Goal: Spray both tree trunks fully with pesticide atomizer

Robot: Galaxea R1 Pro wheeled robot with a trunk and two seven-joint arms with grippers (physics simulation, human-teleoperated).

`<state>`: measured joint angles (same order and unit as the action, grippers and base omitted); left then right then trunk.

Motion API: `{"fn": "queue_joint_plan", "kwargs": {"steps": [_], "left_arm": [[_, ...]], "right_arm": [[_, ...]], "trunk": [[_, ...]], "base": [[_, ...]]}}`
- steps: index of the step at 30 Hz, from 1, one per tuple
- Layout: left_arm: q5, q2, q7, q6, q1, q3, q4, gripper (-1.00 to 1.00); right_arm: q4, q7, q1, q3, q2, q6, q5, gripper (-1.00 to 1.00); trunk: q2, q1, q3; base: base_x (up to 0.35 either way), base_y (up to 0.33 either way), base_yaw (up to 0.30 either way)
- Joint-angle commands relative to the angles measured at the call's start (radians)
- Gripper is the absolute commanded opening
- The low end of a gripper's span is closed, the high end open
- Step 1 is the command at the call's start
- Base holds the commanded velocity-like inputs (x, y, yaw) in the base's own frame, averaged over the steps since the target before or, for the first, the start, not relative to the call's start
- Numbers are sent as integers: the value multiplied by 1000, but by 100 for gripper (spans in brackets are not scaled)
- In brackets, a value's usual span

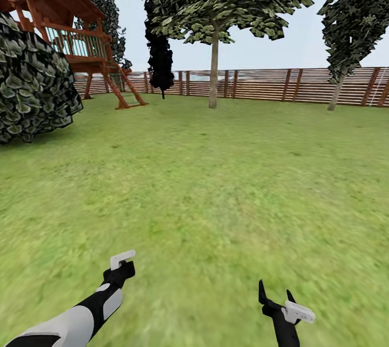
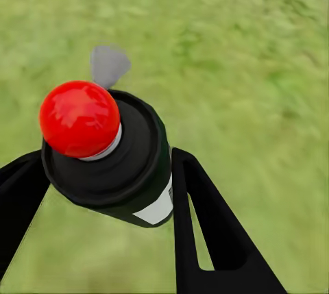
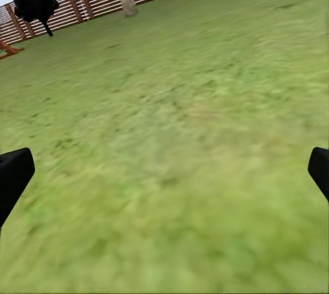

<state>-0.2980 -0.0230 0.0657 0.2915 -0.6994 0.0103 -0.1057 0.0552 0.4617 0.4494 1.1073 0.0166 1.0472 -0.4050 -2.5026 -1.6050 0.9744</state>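
Left gripper point(image 2: 103, 191): jaws pinching the pesticide atomizer point(image 2: 113, 160) above the lawn point(image 1: 216, 174).
Atomizer label point(image 2: 159, 210): white, no readable writing.
Right gripper point(image 1: 276, 297): jaws spread, empty.
Trees: one trunk point(image 1: 214, 72) stands before the fence point(image 1: 281, 85), another point(image 1: 336, 93) farther right.

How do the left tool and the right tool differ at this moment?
The left tool is shut on the pesticide atomizer, a dark bottle with a red cap; the right tool is open and holds nothing. In the wrist views, the bottle sits between the left tool's fingers, while grass shows between the right tool's fingers. Both tools are black and hang low over the lawn.
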Motion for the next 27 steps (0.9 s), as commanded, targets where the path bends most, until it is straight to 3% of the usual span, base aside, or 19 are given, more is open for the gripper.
{"fn": "queue_joint_plan", "kwargs": {"steps": [1, 27], "left_arm": [[0, 0, 0, 0, 0, 0, 0, -100], [0, 0, 0, 0, 0, 0, 0, -100]], "right_arm": [[0, 0, 0, 0, 0, 0, 0, 100], [0, -1, 0, 0, 0, 0, 0, 100]], "trunk": [[0, 0, 0], [0, 0, 0]], "base": [[335, 113, 0], [335, 113, 0]]}}
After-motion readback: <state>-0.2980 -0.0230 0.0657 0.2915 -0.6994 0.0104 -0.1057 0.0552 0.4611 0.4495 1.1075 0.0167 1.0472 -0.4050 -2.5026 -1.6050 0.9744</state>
